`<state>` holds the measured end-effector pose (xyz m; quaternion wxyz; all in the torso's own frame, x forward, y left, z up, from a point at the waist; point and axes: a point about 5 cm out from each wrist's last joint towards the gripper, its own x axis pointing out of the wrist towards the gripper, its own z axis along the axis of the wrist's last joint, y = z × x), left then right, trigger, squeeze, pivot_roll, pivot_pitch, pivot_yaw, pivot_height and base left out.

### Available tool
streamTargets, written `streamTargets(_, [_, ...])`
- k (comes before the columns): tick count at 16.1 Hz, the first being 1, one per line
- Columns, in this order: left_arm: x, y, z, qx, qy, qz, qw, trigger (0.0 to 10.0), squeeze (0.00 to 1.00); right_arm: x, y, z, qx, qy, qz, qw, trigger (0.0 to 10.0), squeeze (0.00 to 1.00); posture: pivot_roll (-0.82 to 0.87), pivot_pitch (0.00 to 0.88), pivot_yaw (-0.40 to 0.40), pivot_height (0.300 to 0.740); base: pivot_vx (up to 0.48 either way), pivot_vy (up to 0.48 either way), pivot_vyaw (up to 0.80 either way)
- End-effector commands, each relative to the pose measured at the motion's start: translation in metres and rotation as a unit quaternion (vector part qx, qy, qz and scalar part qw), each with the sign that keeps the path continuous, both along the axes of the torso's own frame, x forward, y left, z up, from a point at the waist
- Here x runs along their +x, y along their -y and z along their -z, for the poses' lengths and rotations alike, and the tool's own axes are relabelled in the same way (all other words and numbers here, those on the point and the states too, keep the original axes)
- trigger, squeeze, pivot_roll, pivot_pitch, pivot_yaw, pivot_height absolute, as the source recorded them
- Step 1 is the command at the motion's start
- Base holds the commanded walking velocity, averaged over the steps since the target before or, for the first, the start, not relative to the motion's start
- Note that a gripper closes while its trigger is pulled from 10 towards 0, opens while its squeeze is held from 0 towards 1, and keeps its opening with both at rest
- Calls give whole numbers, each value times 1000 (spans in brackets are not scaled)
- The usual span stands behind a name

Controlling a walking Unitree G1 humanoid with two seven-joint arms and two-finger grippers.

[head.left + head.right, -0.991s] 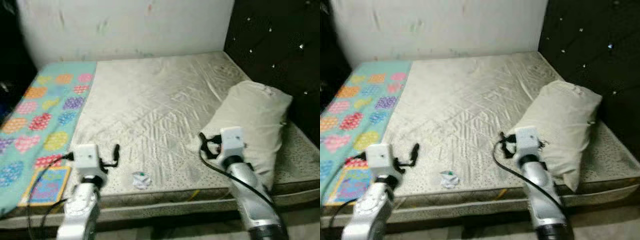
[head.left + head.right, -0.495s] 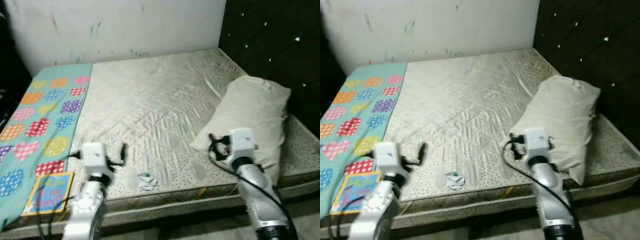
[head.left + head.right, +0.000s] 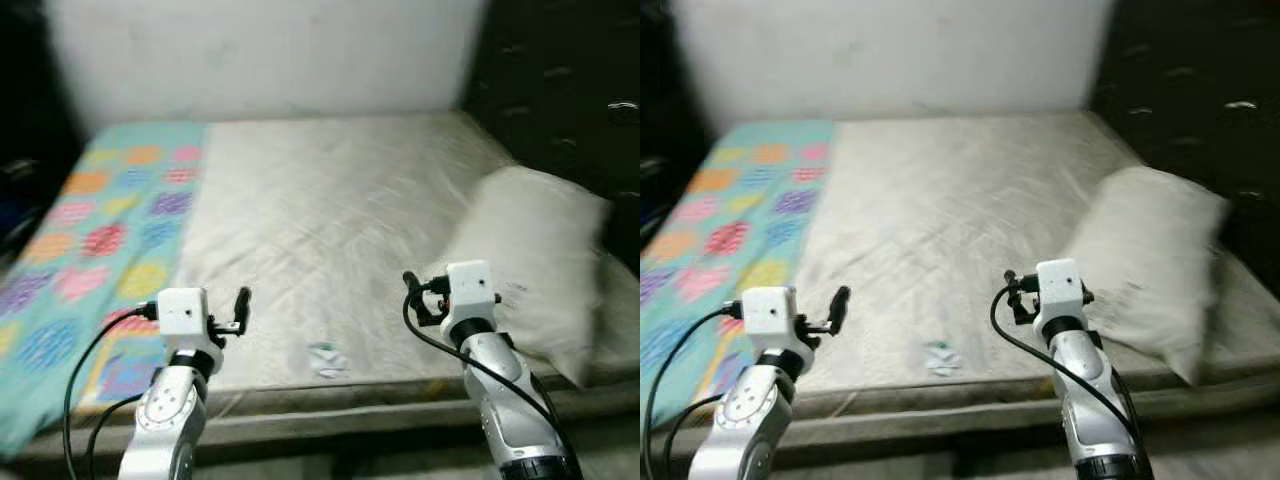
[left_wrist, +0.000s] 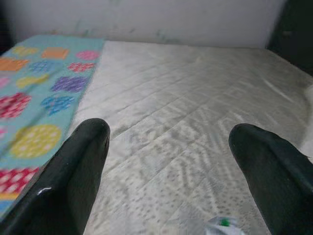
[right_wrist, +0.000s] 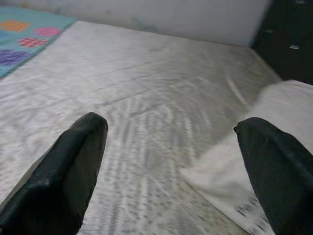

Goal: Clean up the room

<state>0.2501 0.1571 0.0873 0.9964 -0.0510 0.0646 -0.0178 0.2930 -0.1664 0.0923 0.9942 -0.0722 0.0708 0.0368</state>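
Observation:
A small crumpled white and green wrapper (image 3: 325,357) lies on the pale mattress (image 3: 330,210) near its front edge, between my two arms. My left gripper (image 3: 240,306) hovers above the front edge to the wrapper's left, open and holding nothing; the left wrist view shows its fingers (image 4: 80,161) wide apart and the wrapper (image 4: 221,224) low between them. My right gripper (image 3: 413,296) is held to the wrapper's right, close to the white pillow (image 3: 540,255), open and empty, with its fingers (image 5: 78,161) spread. The head views are blurred.
A teal blanket with coloured hearts and dots (image 3: 100,220) covers the bed's left side, with a flat book (image 3: 130,368) on its near end. A dark tufted headboard (image 3: 560,90) stands on the right and a pale wall (image 3: 270,50) behind. The mattress edge (image 3: 330,400) runs just under both grippers.
The whole picture has shifted and blurred, so the camera has moved. Both arms keep much the same pose, fingers still open. The wrapper, pillow and blanket lie as before.

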Motion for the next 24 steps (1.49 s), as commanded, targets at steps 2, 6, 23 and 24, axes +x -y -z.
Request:
streamTargets(2, [2, -2, -3, -1, 4, -7, 1000, 10000, 0, 1, 0, -4, 7, 7, 1, 1000, 10000, 0, -110, 0, 19, 740, 0, 0, 0])
streamTargets(6, [2, -2, -1, -9, -1, -8, 1000, 10000, 0, 1, 0, -4, 4, 7, -1, 1000, 10000, 0, -112, 0, 19, 740, 0, 203, 0])
streamTargets(23, [3, -2, -9, 2, 25, 14, 1000, 10000, 0, 1, -4, -3, 18, 4, -9, 1000, 10000, 0, -105, 0, 16, 740, 0, 198, 0])
streamTargets(24, [3, -1, -8, 4, 25, 16, 1000, 10000, 0, 1, -4, -4, 18, 4, -11, 1000, 10000, 0, -102, 0, 14, 740, 296, 0, 0])
